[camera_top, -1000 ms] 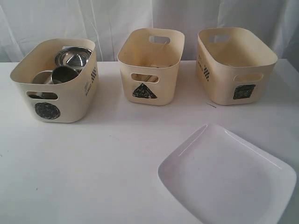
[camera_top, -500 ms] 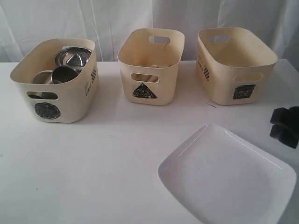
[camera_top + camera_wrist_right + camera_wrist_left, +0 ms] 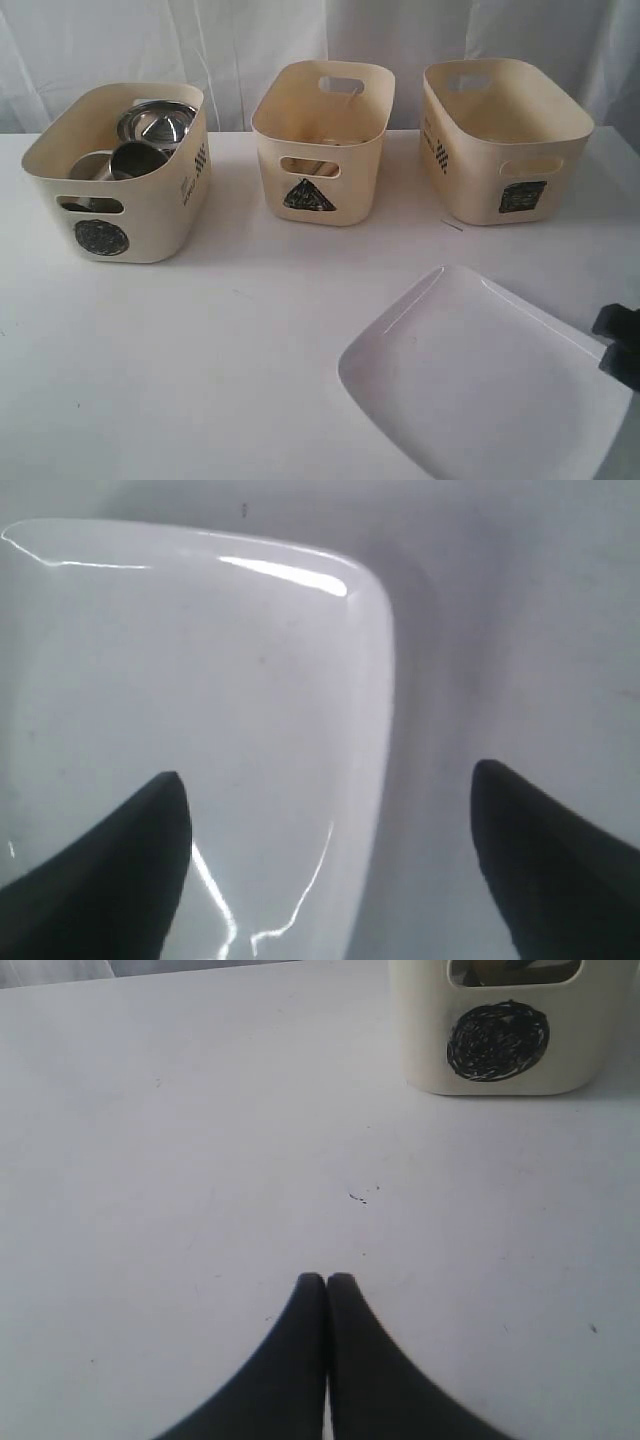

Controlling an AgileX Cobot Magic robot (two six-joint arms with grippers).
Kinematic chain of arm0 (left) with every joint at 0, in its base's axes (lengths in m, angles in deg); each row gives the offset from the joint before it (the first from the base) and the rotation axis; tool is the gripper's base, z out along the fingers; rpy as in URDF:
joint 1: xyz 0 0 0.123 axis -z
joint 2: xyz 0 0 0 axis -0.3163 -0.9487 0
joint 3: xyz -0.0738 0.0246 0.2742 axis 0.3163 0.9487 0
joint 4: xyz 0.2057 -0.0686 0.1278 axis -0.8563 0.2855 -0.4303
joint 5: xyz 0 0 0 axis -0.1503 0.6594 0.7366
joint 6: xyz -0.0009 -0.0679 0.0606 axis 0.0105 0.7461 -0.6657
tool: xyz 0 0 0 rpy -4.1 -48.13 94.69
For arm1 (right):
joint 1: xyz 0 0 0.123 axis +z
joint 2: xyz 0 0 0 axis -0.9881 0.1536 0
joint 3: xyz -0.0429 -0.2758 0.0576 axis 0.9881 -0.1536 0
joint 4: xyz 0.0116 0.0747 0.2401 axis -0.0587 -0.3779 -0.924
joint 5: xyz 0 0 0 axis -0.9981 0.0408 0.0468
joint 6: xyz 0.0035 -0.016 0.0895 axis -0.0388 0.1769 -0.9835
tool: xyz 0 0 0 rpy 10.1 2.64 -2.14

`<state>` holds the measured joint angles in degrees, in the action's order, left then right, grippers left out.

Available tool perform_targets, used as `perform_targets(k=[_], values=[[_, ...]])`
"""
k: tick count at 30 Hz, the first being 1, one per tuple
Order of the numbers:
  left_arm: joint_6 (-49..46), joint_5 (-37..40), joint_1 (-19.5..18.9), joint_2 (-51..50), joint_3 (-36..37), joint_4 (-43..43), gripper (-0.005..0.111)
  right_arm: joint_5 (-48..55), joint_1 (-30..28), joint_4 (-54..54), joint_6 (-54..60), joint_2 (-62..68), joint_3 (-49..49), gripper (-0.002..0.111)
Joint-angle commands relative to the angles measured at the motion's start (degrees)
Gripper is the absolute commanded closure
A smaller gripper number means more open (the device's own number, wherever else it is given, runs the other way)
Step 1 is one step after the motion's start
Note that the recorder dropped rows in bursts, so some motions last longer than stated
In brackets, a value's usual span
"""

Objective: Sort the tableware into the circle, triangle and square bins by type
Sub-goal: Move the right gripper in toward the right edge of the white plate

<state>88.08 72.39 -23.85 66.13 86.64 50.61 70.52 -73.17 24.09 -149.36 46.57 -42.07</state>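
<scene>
The large white rounded-square plate (image 3: pixel 480 380) lies flat at the front right of the table. My right gripper (image 3: pixel 622 345) is at its right edge, open. In the right wrist view its fingers straddle the rim of the plate (image 3: pixel 180 660), one over the plate and one over the table, with the right gripper (image 3: pixel 325 770) holding nothing. The circle bin (image 3: pixel 120 215) holds a steel bowl (image 3: pixel 157 124) and two steel mugs (image 3: pixel 137 160). My left gripper (image 3: pixel 326 1280) is shut and empty over bare table, short of the circle bin (image 3: pixel 500 1070).
The triangle bin (image 3: pixel 320 195) stands at the back centre and the square bin (image 3: pixel 480 190) at the back right, both with handle slots. A white curtain hangs behind the white table (image 3: pixel 230 350).
My right gripper came into the exterior view at the right edge and dropped down to the plate's right rim. The plate and the bins have not moved.
</scene>
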Motion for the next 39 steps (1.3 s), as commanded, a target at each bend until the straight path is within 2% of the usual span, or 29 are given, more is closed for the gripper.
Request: perform_targets(k=[1,16,25,32,39], values=[[0.09,0.24,-0.13,0.24,0.23,0.44,0.107,-7.62,0.03,-2.28,-1.48,0.13,-4.35,0.036],[0.09,0.24,-0.13,0.24,0.23,0.44,0.107,-15.6,0.03,-1.89,-10.11,0.13,-13.3,0.036],[0.09,0.24,-0.13,0.24,0.23,0.44,0.107,-19.56,0.03,-1.99,-10.22,0.13,-17.56,0.036],[0.09,0.24,-0.13,0.24,0.23,0.44,0.107,-28.12,0.03,-1.87,-10.09,0.13,-19.65,0.037],[0.09,0.24,-0.13,0.24,0.23,0.44,0.107,-28.44,0.03,-1.87,-10.09,0.51,-19.78,0.037]])
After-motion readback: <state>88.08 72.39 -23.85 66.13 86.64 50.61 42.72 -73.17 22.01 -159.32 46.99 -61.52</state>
